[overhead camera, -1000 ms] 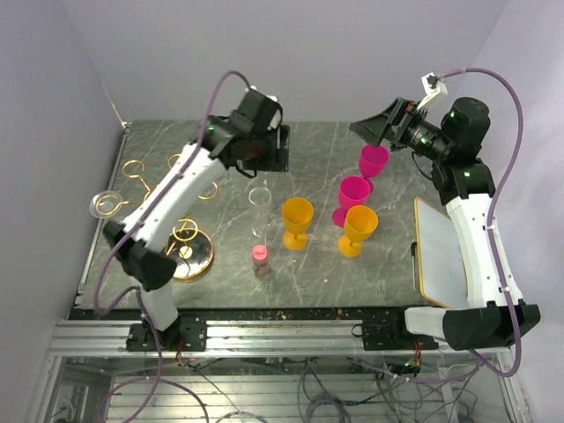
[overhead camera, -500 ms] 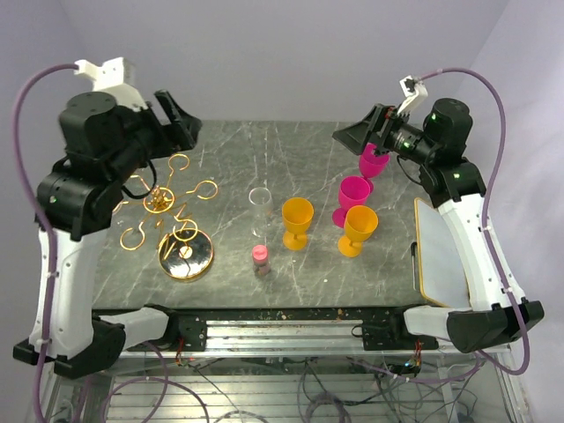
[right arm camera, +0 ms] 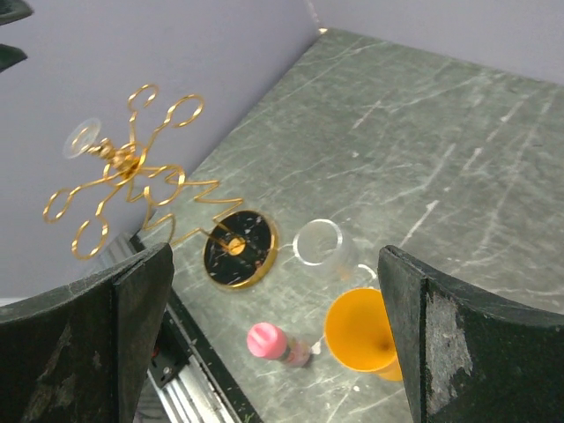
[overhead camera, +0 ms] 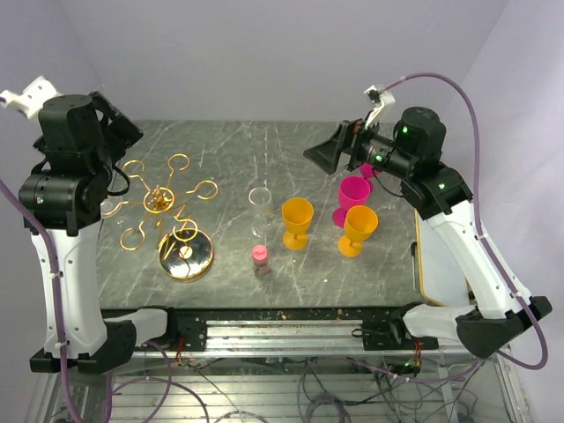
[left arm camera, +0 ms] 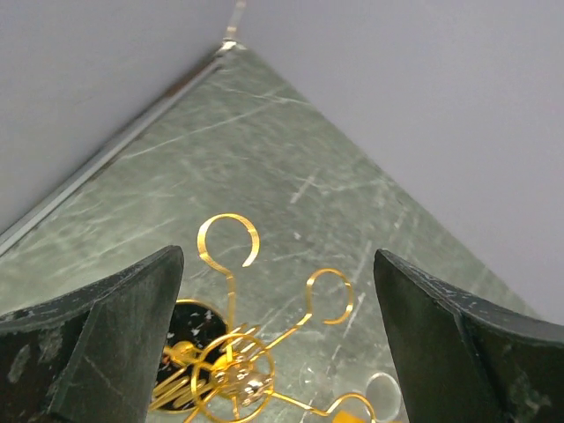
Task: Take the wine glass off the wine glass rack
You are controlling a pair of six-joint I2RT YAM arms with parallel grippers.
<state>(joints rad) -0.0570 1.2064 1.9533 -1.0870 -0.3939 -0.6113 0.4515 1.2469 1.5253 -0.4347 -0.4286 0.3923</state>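
Hovering both my grippers clear of the table | left gripper (left arm camera: 278,260): jaws wide apart, empty, raised near far left corner | right gripper (right arm camera: 275,256): jaws spread, empty, raised toward far edge | wine glass rack (overhead camera: 161,201): upright by left edge | wine glass (right arm camera: 84,137): clear, hanging on rack arm, left-edge side, untouched

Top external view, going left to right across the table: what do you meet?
wine glass rack → pink-capped bottle → leftmost orange goblet → white board
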